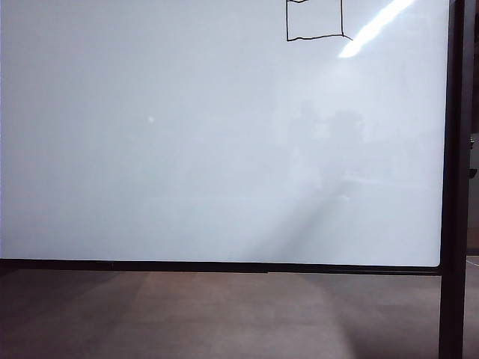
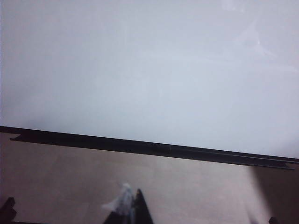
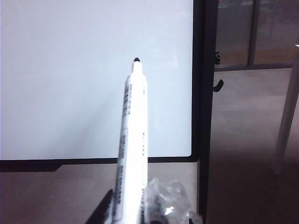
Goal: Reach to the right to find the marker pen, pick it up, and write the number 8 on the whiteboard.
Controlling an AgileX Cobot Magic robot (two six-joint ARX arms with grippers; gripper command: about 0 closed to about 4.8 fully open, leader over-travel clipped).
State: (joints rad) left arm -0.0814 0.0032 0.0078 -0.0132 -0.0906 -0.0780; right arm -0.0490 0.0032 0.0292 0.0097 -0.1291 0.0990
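Note:
The whiteboard point(image 1: 187, 149) fills most of the exterior view, and neither arm shows there. A boxy black outline, the number 8 point(image 1: 314, 21), sits at its top edge, cut off by the frame. In the right wrist view my right gripper point(image 3: 133, 211) is shut on the marker pen point(image 3: 131, 140), a white barrel with its dark tip pointing toward the whiteboard point(image 3: 70, 84), short of its surface. In the left wrist view my left gripper point(image 2: 132, 207) shows only as dark fingertips pressed together, holding nothing, below the whiteboard's point(image 2: 140, 70) lower frame.
A dark stand post point(image 1: 453, 187) runs down the board's right side. Brown floor point(image 1: 224, 314) lies below the board. Crumpled clear wrap point(image 3: 168, 198) covers one right finger. A white table leg point(image 3: 286, 116) and glass doors point(image 3: 252, 32) stand beyond the post.

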